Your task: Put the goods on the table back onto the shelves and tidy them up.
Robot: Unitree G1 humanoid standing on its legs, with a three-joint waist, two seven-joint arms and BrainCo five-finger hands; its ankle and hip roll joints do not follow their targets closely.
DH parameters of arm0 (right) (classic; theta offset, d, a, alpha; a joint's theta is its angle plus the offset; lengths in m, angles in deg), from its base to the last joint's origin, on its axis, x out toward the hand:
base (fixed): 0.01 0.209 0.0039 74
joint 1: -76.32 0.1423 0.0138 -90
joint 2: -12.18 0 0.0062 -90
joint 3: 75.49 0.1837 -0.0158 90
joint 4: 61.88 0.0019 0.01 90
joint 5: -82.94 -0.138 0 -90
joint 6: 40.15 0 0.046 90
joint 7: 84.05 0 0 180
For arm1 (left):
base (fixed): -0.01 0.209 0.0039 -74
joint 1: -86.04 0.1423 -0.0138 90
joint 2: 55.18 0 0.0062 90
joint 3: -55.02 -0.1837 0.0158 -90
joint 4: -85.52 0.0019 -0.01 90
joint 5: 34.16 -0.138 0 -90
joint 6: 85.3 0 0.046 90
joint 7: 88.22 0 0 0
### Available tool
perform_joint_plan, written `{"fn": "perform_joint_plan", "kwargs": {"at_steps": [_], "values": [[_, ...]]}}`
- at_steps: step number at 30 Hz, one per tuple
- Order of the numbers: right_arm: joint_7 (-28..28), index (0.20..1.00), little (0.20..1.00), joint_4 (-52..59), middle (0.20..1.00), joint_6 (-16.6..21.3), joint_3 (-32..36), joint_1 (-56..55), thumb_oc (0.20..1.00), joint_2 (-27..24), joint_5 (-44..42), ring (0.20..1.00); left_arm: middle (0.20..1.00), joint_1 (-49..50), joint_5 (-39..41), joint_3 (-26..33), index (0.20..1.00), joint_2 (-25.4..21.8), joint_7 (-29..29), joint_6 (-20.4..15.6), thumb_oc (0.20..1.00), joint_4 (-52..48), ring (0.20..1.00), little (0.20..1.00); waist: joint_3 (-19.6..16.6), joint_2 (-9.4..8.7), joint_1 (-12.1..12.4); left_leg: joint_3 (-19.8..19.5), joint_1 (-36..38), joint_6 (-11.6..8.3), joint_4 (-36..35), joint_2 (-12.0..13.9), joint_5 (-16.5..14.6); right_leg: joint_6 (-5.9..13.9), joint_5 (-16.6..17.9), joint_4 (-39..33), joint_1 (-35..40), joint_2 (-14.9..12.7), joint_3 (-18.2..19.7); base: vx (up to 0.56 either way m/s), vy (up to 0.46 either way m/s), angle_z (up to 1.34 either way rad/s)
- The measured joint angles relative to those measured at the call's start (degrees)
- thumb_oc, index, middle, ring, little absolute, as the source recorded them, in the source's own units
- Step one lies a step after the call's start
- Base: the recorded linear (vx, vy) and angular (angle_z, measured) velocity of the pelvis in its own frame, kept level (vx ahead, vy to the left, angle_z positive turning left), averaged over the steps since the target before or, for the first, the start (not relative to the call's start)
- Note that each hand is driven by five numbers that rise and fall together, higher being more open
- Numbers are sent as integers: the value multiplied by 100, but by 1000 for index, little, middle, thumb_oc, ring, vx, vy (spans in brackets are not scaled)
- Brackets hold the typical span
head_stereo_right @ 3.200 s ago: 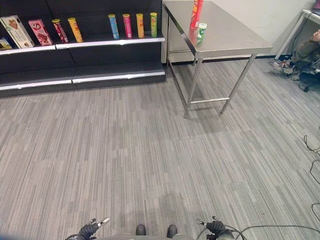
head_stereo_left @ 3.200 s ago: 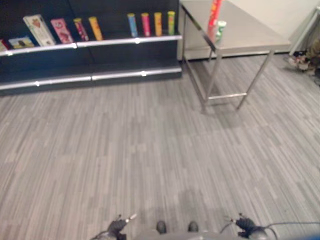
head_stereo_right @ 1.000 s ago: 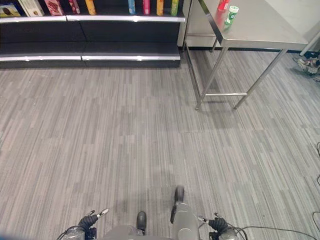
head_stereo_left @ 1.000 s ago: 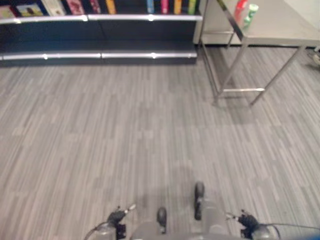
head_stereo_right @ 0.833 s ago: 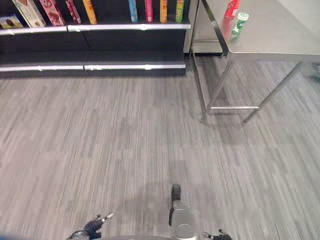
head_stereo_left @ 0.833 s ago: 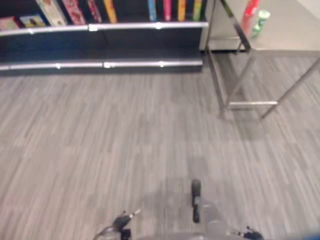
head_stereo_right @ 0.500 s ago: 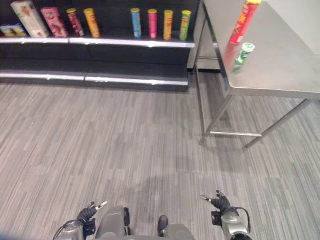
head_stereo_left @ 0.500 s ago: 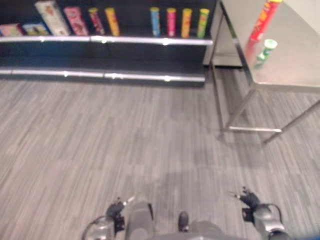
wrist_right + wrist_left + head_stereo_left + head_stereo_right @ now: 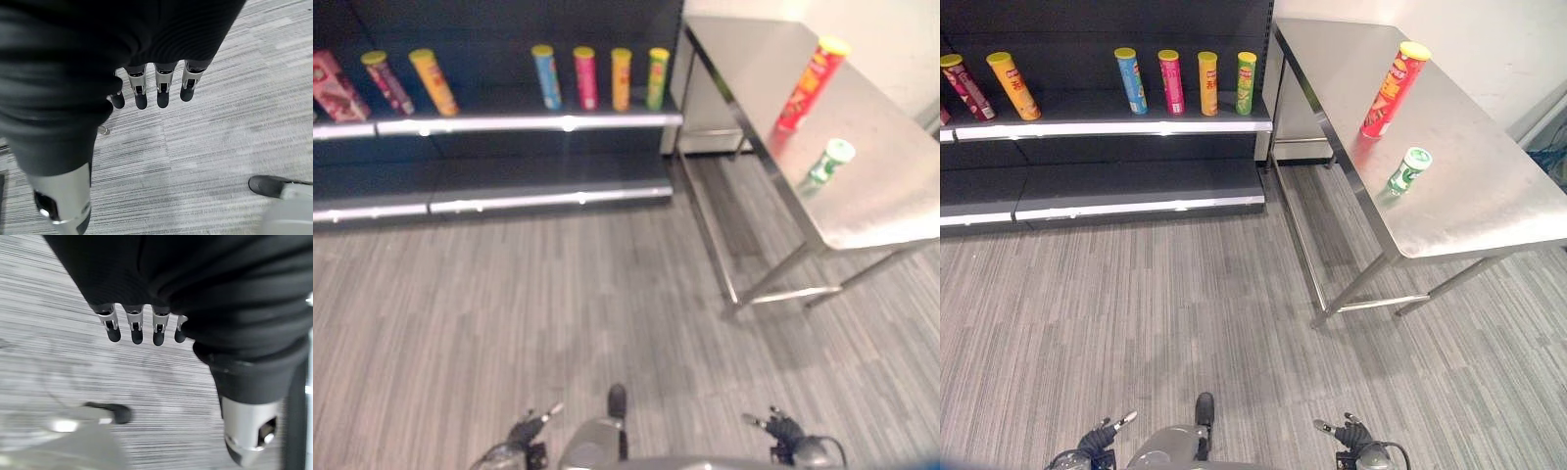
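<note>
A tall red can (image 9: 1386,90) stands on the steel table (image 9: 1489,201) at the right, and a short green can (image 9: 1407,169) stands just in front of it. The dark shelves (image 9: 1136,127) lie to the table's left. Their upper board carries a row of upright cans: blue (image 9: 1130,80), pink (image 9: 1171,81), yellow (image 9: 1207,83) and green (image 9: 1246,83). My left hand (image 9: 1102,436) and right hand (image 9: 1351,436) hang low at my sides, far from the table. In the wrist views the left fingers (image 9: 134,328) and right fingers (image 9: 161,90) are straight and hold nothing.
An orange can (image 9: 1013,86) and a dark red can (image 9: 964,86) stand further left on the same board. The lower shelf board (image 9: 1136,191) is bare. Grey striped floor (image 9: 1185,313) stretches between me and both the shelves and the table legs (image 9: 1332,304).
The camera has moved forward and turned right, so the table and shelves look nearer. Both hands still hang open at my sides.
</note>
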Motion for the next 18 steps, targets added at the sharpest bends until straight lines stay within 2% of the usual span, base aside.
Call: {"fn": "perform_joint_plan", "kwargs": {"at_steps": [2, 3, 4, 5, 6, 7, 8, 9, 10, 11, 12, 13, 14, 15, 16, 17, 18], "values": [[-5, 1000, 1000, -1, 1000, -1, 1, 38, 1000, -1, 0, 1000, 1000, -78, 0, -2, 1000, 4, -1, 8, 1000, 1, 1000, 1000, 30, 45, 12, -72, 4, 2, -7, -37, -1, -22, -23, -380, -171, 72, 6, 455, 409, 22], [-6, 1000, 1000, -25, 1000, -2, 2, 58, 1000, -8, 0, 1000, 1000, -117, -3, -1, 1000, 4, -1, 8, 1000, 10, 1000, 1000, 50, 70, -26, -107, 56, 6, -13, -79, -130, -26, 95, -445, -260, 122, 24, 646, 628, 2], [-24, 1000, 1000, -71, 1000, 6, 3, 111, 1000, -53, 8, 1000, 1000, -172, -5, 7, 1000, 32, -1, 34, 1000, 231, 1000, 1000, 141, 185, 4, -53, 310, 58, -82, -51, -290, 118, 215, 541, -576, 152, 113, 531, 515, 7], [10, 1000, 1000, -129, 1000, 74, 529, 46, 1000, 66, 1, 1000, 1000, -49, -6, -364, 1000, 125, 65, 129, 1000, 395, 1000, 1000, 276, 495, -269, 766, 538, 113, 482, 148, -1189, -8, 127, 3798, -1751, -320, -924, 156, 72, 16], [93, 1000, 1000, -198, 1000, 14, 598, -43, 1000, 111, -15, 1000, 1000, 13, -51, -452, 1000, 154, 37, 138, 1000, 378, 1000, 1000, 207, 605, -400, 785, 665, 56, 425, 112, -1104, -78, 138, 4446, -2228, -524, -1175, 248, 99, 40], [43, 1000, 1000, -248, 1000, -5, 475, -174, 1000, 51, -90, 1000, 1000, 170, -51, -446, 1000, 183, 39, 116, 1000, 224, 1000, 1000, 35, 683, -477, 807, 775, 7, 95, 102, -1029, -109, 20, 3722, -2656, -523, -1236, 279, 18, 57], [39, 1000, 1000, -243, 1000, -36, 440, -183, 1000, 0, -74, 1000, 1000, 80, -52, -438, 1000, 112, 44, 66, 1000, 50, 1000, 1000, 31, 690, -536, 794, 802, 77, -93, 8, -836, -84, 39, 2959, -3039, -617, -1145, 459, 7, 37], [37, 1000, 1000, -327, 1000, -112, 459, -96, 1000, -18, -75, 1000, 1000, -57, -62, -438, 1000, 42, 76, 101, 1000, 204, 1000, 1000, 76, 574, -529, 735, 951, 84, -340, -52, -842, 31, 244, 1423, -3285, -551, -1146, 558, -34, 27], [40, 1000, 1000, -329, 1000, -92, 490, -33, 1000, -20, -75, 1000, 1000, -156, -91, -417, 1000, -13, 72, 140, 1000, 340, 1000, 1000, 115, 481, -664, 717, 989, 77, -406, -58, -836, 191, 783, -428, -3253, -422, -1155, 452, -43, -2], [48, 1000, 1000, -348, 1000, -122, 525, 7, 1000, -32, -72, 1000, 1000, -286, -110, -394, 1000, -5, 67, 133, 1000, 343, 1000, 1000, 265, 319, -772, 687, 1230, 49, -492, -119, -860, 375, 1159, -1106, -3457, -446, -1205, 434, -52, 28], [44, 1000, 1000, -340, 1000, -135, 577, -74, 1000, -26, -62, 1000, 1000, -286, -109, -379, 1000, 27, 54, 128, 1000, 308, 1000, 1000, 332, 245, -869, 629, 1494, -3, -523, -100, -968, 485, 1408, -1094, -3490, -528, -1512, 241, -35, 9], [43, 1000, 1000, -346, 1000, -146, 599, -293, 1000, -29, -11, 1000, 1000, -68, -111, -380, 1000, 81, 38, 95, 1000, 84, 1000, 1000, 246, 216, -853, 743, 1883, -69, -522, -15, -1191, 290, 1551, -1056, -3475, -457, -1865, 450, -56, 2], [42, 1000, 1000, -357, 1000, -134, 610, -357, 1000, -49, -9, 1000, 1000, -8, -114, -383, 1000, 122, 24, 88, 1000, 8, 1000, 1000, 160, 214, -845, 813, 1986, -107, -522, 31, -1274, 204, 1600, -1053, -3456, -427, -1934, 404, -63, -19], [38, 1000, 1000, -369, 1000, -133, 646, -382, 1000, -108, -8, 1000, 1000, -46, -176, -407, 1000, 219, -4, 87, 1000, 0, 1000, 1000, 105, 299, -856, 744, 2078, -176, -502, 122, -1471, 100, 1623, -768, -3499, -415, -1924, 622, -137, 11], [28, 1000, 1000, -394, 1000, -141, 679, -463, 1000, -156, -9, 1000, 1000, -43, -308, -473, 1000, 250, -54, 102, 1000, 95, 1000, 1000, 17, 293, -871, 608, 2341, -492, -476, 172, -1489, -253, 1938, -554, -3151, -402, -1939, 451, -154, 18], [31, 1000, 1000, -473, 1000, -147, 663, -373, 1000, -208, -8, 1000, 1000, -34, -331, -474, 1000, 264, -62, 109, 1000, 194, 1000, 1000, 23, 379, -874, 543, 2484, -841, -369, 329, -1548, -798, 2429, -725, -2880, -301, -1937, 334, -125, 28], [32, 1000, 1000, -493, 1000, -145, 661, -330, 1000, -289, -7, 1000, 1000, -83, -331, -466, 1000, 334, -60, 121, 1000, 297, 1000, 1000, -34, 554, -923, 395, 2529, -1028, -211, 509, -1487, -934, 2354, -856, -2657, -136, -1993, 228, -108, 13]]}}
